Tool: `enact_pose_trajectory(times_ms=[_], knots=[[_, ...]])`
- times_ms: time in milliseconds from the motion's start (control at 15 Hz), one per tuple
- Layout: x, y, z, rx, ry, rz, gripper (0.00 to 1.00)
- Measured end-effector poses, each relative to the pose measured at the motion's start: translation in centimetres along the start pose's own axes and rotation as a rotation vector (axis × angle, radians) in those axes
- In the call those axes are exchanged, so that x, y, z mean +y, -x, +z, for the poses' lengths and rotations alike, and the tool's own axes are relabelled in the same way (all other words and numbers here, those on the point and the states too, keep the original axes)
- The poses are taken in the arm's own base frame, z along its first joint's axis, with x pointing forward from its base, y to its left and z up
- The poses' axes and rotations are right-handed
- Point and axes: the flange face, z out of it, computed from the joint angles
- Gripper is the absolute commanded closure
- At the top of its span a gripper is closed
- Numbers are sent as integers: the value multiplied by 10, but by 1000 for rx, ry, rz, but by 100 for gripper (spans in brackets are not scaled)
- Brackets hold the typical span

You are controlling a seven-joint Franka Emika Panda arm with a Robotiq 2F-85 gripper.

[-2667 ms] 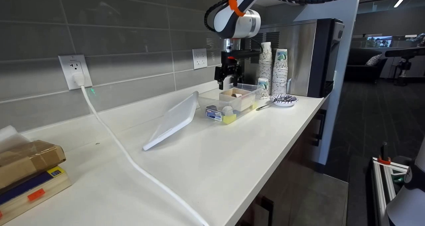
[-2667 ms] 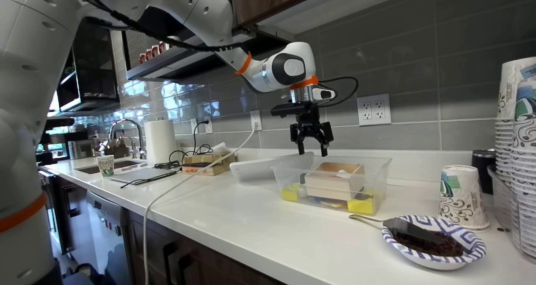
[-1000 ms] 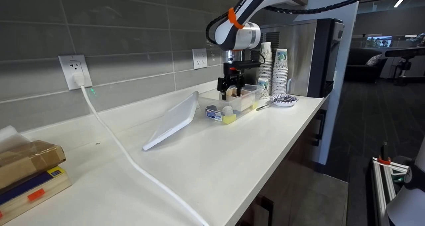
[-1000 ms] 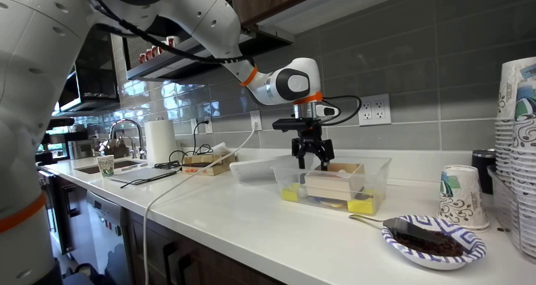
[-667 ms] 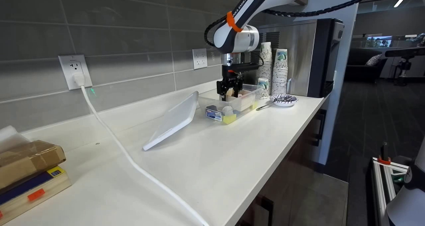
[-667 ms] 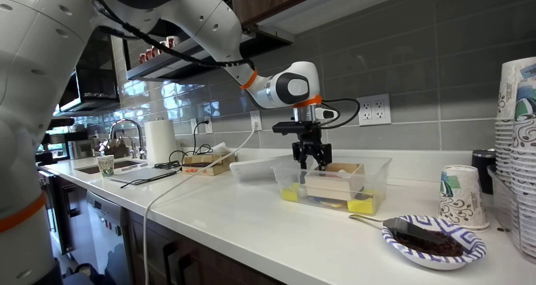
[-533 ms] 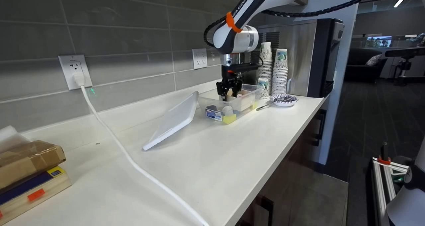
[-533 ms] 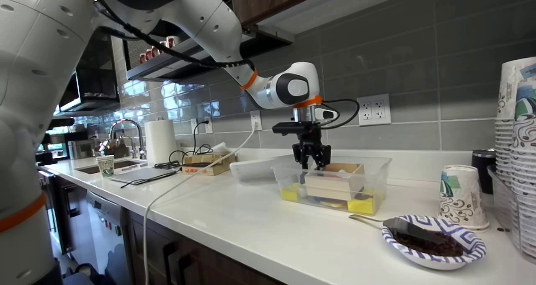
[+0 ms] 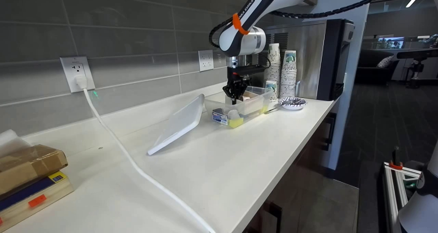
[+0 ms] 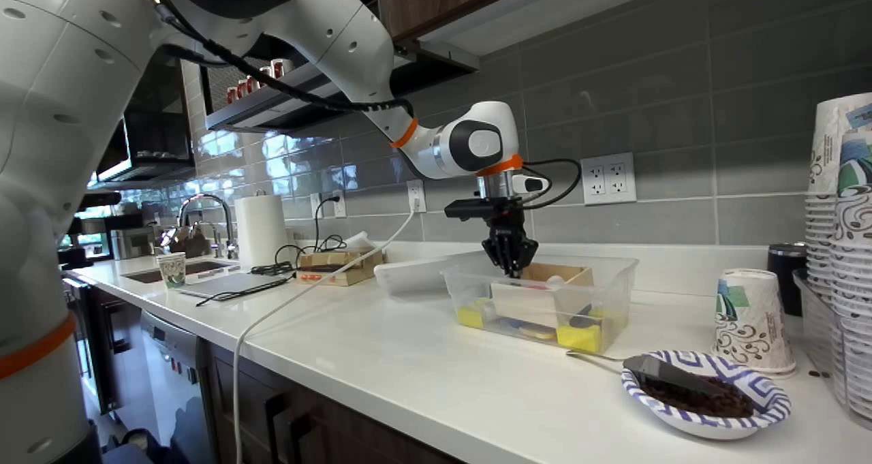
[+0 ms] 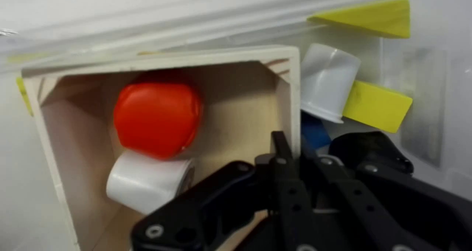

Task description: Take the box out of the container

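- Change: the hand (image 11: 294, 146) has clenched. Half a second ago it stood spread astride one side of the box (image 11: 239, 111); now it grasps that side, one finger within the box, one without.
- Same interval: box and bin (image 10: 618, 300) nudged slightly, the bin perhaps turned a touch.
- Box location: inside the bin, open-topped. From the hand, wrist view, its load is a red lump (image 11: 158, 120) at 9 o'clock and a white tub (image 11: 143, 184) between 8 and 9.
- Reading: grasp made, lift not yet evident. One-sided hold, load away from it; I'd expect tilt on the way up.
- Also in bin, from the hand: white cup (image 11: 328, 81) at 1 o'clock, yellow block (image 11: 378, 105) at 2.
- Lid (image 9: 179, 125) off and tilted, 8 o'clock from the bin in an exterior view; cannot tell what props it. Carton (image 9: 32, 166) farther, between 8 and 9.
- Bench (image 9: 219, 168): white, crossed by a cable (image 9: 137, 169). From the bin, in an exterior view: bowl (image 10: 739, 379) at 4 o'clock, upended paper cup (image 10: 753, 321) at 3.
- Room: grey tiles (image 9: 126, 41) behind; in an exterior view, steel-sided machine (image 9: 313, 58) at 2 o'clock, dark sofa (image 9: 369, 72) well beyond.
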Motion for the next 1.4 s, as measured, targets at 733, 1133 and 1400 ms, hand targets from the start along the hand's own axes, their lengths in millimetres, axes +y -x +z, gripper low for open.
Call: enact_pose_trajectory(times_ms=[733, 1133, 1400], knots=[[3, -3, -1, 25, 48, 48, 98], [-5, -3, -7, 40, 98, 66, 98], [-10, -2, -22, 45, 112, 60, 98]])
